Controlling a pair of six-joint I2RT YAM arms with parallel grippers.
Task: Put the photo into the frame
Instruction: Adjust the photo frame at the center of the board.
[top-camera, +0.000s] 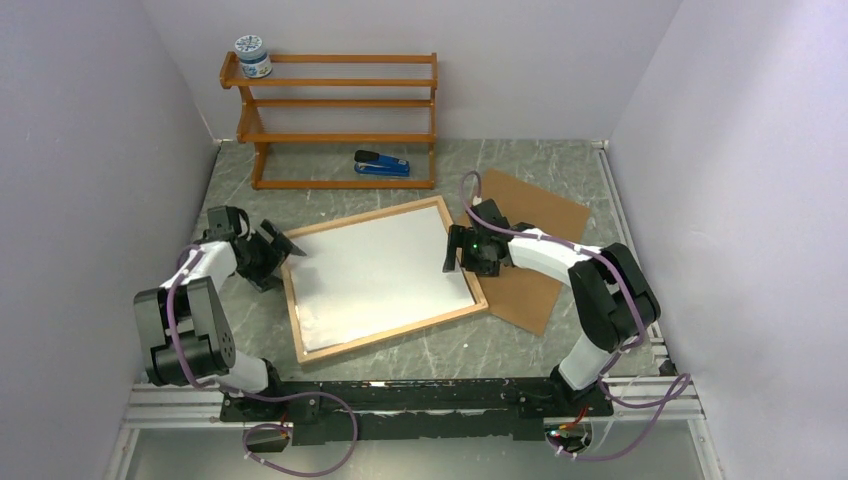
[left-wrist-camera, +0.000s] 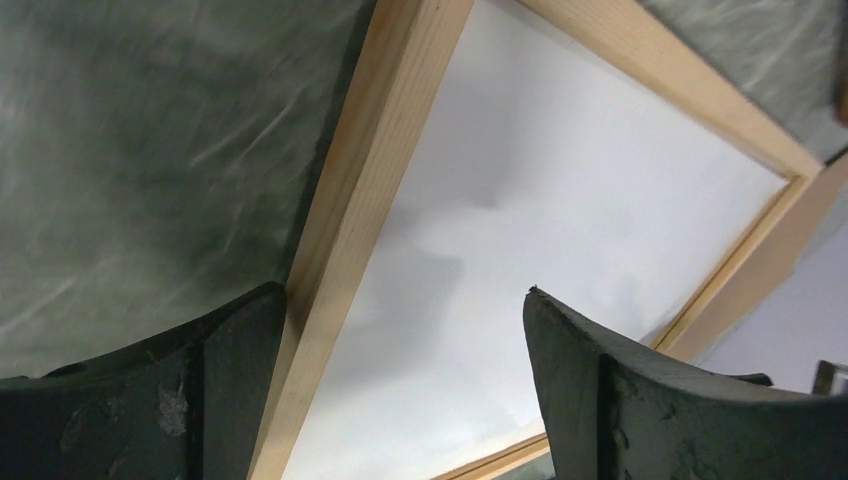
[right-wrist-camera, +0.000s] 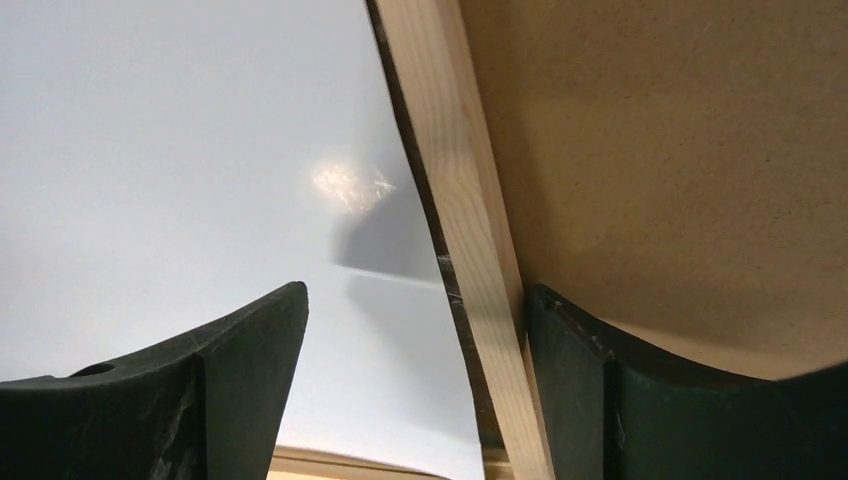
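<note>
The left gripper (top-camera: 274, 247) and right gripper (top-camera: 456, 251) are straddling opposite rails of the frame (top-camera: 362, 217), fingers gaping and empty; probably steadying it. The photo (top-camera: 380, 270) is lying inside.

- Grey-green marbled table (top-camera: 520, 345), walled in white at left, right and far sides
- Flat near the middle, skewed to the table edges: light wood frame (top-camera: 393, 331)
- Flat brown backing board (top-camera: 540, 215) right of it, against the frame's right rail
- Upright at the far edge: orange-brown shelf rack (top-camera: 340, 138)
- Blue stapler (top-camera: 381, 164) low within the rack; on tabletop or bottom tier, unclear
</note>
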